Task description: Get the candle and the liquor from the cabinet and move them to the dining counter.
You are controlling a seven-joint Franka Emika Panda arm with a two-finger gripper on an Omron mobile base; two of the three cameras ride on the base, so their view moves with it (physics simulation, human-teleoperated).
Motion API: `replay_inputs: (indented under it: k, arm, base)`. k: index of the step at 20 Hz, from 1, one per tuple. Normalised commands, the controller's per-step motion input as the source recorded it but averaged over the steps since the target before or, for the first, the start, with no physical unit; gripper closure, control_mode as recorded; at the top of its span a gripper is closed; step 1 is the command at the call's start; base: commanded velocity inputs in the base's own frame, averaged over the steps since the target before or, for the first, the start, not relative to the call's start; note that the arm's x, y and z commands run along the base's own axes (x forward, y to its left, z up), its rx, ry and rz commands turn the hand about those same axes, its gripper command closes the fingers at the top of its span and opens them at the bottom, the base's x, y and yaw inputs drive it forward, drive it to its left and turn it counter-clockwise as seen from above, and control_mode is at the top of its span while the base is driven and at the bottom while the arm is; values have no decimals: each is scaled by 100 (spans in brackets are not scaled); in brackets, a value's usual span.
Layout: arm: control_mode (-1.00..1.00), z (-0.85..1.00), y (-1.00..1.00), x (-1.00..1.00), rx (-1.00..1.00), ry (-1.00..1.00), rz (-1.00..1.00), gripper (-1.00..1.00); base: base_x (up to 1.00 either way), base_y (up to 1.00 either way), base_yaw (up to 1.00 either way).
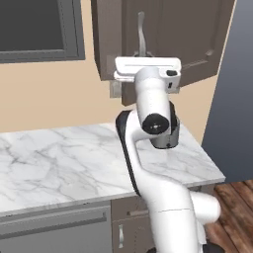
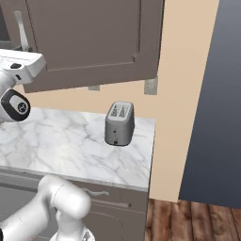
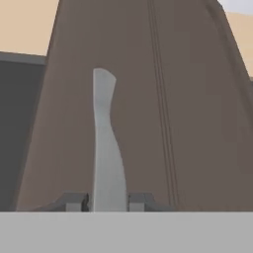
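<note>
The cabinet [image 1: 163, 34] hung on the wall above the marble table [image 1: 59, 158], its door partly open. By the task, the candle and the liquor should have sat behind it; neither could be seen. The arm was raised to the cabinet, with the gripper [image 3: 108, 201] at the long silver handle [image 3: 105, 148].

In the hand view the handle rose from between the two fingertips [image 3: 74, 201] toward the top of that view, so its lower end lay in the gap of the jaws and its long axis ran straight away from them along the door face. In the room that axis was upright, as the left base view showed: the handle [image 1: 142, 39] stood vertical just above the white hand. The jaws stood apart, one tip on each side of the handle. Whether the pads already touched the metal could not be told; a thin sliver of gap seemed to show on each side. As a judgement, the step in hand was opening the door. The coming move turned on closing across the handle's narrow width, then pulling outward.

A toaster [image 2: 119, 123] stood on the table below the cabinet's right part, well apart from the hand. No brand, label or writing could be read anywhere; the two grey wall plates under the cabinet were blank.
</note>
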Motion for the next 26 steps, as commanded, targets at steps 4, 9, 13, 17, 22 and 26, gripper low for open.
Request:
replay_inputs:
  k: [4,9,13,17,22,26]
  arm:
    - [-100,4,-70,-82,0,0,-2,100]
    - [-100,5,-71,-84,0,1,-1,100]
    - [-100,3,-68,-81,0,2,0,100]
    - [-100,3,-61,-74,0,4,-1,100]
    - [-100,0,-49,-62,0,3,0,100]
    - [-100,0,-22,-38,0,2,0,100]
  base:
    - [0,0,0]
    - [0,0,0]
    - [0,0,0]
    - [0,0,0]
    - [0,0,0]
    - [0,0,0]
